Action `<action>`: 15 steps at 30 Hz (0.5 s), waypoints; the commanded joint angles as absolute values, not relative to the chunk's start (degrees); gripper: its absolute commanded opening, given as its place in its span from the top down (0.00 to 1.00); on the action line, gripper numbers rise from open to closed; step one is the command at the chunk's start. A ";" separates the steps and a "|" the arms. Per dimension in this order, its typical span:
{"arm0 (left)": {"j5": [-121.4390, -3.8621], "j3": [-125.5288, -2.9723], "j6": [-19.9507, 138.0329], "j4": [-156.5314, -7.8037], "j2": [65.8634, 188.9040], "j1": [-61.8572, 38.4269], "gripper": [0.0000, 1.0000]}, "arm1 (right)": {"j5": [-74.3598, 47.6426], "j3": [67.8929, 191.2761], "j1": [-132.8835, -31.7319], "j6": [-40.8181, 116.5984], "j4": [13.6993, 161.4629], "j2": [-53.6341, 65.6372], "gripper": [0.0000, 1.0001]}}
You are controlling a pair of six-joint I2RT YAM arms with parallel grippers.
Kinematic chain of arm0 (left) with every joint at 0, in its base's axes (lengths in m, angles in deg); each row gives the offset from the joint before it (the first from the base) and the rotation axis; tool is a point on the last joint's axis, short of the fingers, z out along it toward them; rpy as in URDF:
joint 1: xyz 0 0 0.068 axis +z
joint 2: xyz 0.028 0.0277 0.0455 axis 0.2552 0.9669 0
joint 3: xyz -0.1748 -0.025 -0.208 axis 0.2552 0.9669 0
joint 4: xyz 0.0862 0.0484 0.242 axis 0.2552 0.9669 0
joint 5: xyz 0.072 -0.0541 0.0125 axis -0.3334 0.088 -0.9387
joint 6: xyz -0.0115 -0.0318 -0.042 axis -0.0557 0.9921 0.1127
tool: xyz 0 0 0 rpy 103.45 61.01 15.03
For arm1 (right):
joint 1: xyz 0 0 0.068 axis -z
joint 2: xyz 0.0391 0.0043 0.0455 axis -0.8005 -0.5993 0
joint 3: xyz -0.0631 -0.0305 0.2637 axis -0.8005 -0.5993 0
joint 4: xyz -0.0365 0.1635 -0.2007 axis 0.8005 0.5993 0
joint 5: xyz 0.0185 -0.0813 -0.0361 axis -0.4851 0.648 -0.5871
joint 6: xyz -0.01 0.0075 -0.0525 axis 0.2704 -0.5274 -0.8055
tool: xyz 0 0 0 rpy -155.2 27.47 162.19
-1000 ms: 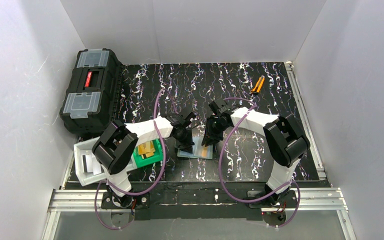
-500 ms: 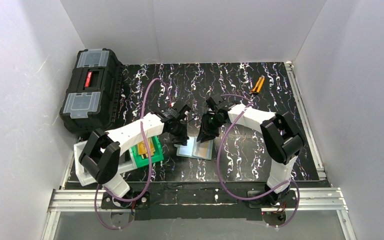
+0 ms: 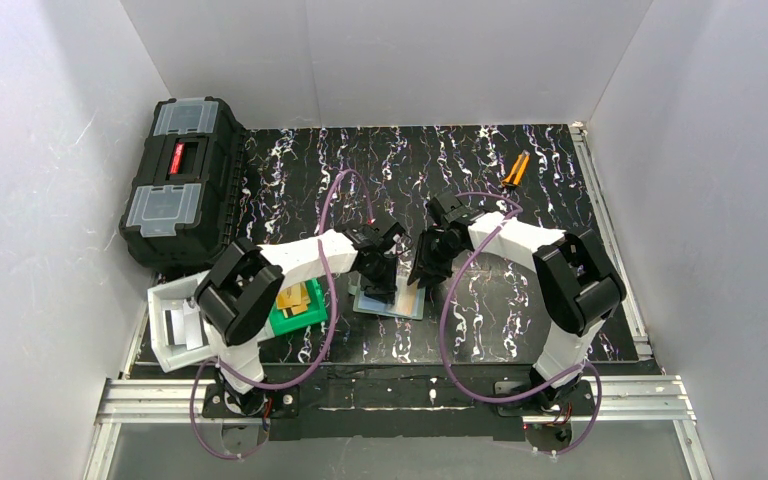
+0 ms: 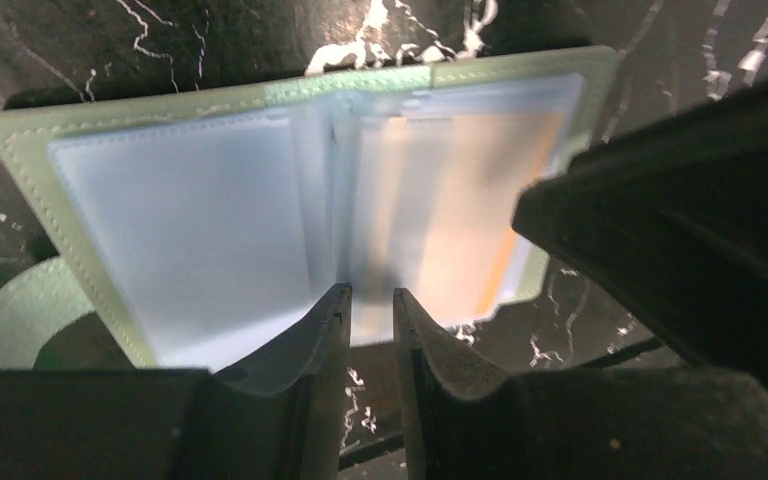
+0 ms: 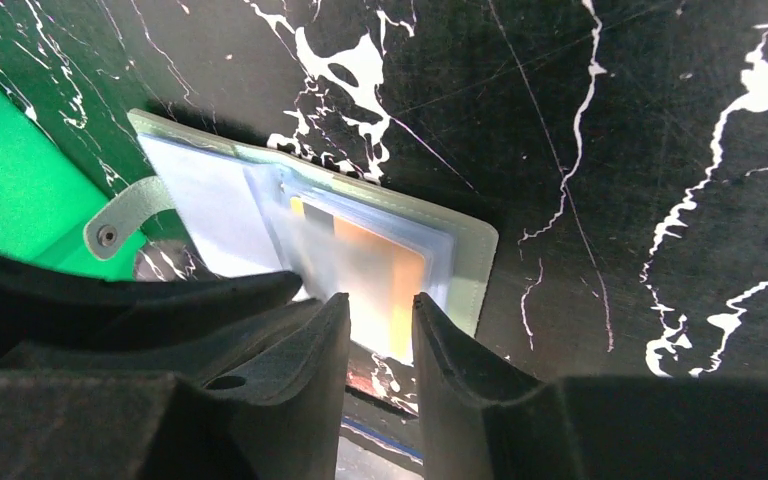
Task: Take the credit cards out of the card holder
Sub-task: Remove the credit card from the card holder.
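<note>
Grey-green card holder (image 4: 190,200): spread open flat on table (image 5: 610,150), beside green bin (image 5: 10,170). Likely light and floppy, with slippery glossy pockets. Orange card (image 4: 460,220): thin, stiff, in right pocket; pinch its exposed edge. Left pincer (image 4: 372,300) and right pincer (image 5: 382,310): narrowly parted, empty, over holder's near edge. Open room beyond.

Left gripper (image 4: 371,300) has shifted right. The card holder (image 4: 190,210) fold is now just ahead of its fingertips, no longer off to their right. Fingers, closed before, now slightly parted. Right gripper (image 5: 380,310) fingers have spread a little wider.
</note>
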State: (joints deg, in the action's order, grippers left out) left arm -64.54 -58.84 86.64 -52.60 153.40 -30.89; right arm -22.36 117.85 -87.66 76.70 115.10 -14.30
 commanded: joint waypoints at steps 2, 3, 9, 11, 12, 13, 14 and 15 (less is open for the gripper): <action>-68.50 -59.33 84.81 -53.22 155.60 -31.27 0.78 | -22.06 117.43 -87.77 76.99 114.85 -13.12 0.63; -69.57 -59.13 84.91 -52.98 155.92 -31.27 0.79 | -22.17 117.61 -87.76 76.96 114.80 -13.33 0.63; -73.19 -58.49 86.15 -50.91 158.01 -31.29 0.92 | -22.76 118.24 -87.79 76.77 114.53 -14.06 0.63; -73.03 -58.13 86.63 -51.04 158.50 -31.29 0.97 | -22.88 118.49 -87.73 76.77 114.59 -14.28 0.63; -72.82 -58.03 86.78 -51.12 158.70 -31.34 0.98 | -23.02 118.61 -87.72 76.65 114.54 -14.48 0.63; -72.69 -57.91 86.87 -51.22 158.82 -31.28 0.99 | -23.03 118.68 -87.74 76.67 114.51 -14.62 0.63; -72.67 -57.75 86.92 -51.31 158.89 -31.31 1.00 | -23.03 118.76 -87.72 76.61 114.39 -14.87 0.63; -72.59 -57.76 86.92 -51.40 158.99 -31.35 1.00 | -23.03 118.85 -87.72 76.56 114.27 -15.24 0.63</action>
